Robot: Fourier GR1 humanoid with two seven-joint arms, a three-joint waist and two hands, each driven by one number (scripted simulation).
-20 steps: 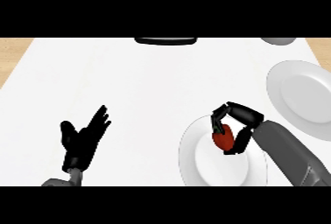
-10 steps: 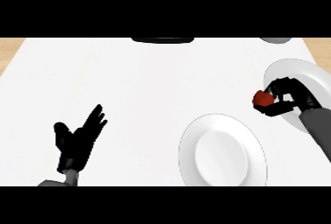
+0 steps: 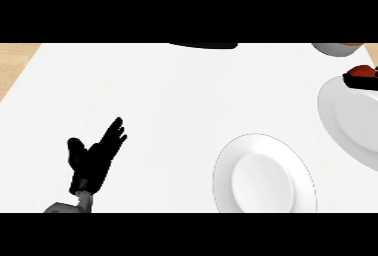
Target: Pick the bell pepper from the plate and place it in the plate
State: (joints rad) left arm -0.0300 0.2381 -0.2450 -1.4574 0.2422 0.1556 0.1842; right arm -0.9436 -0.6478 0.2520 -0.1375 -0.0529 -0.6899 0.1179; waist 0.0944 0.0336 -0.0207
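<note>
Two hands to account for. Our right hand (image 3: 359,81) barely shows at the view's right edge, dark around the red bell pepper (image 3: 363,71); we cannot tell how its fingers stand. The pepper hangs at the far rim of the far plate (image 3: 347,117), cut off at that edge. The near plate (image 3: 264,175) sits bare. Our left hand (image 3: 94,156) is held open above the bench (image 3: 177,90), well apart. We judge the lowering belongs to the right.
</note>
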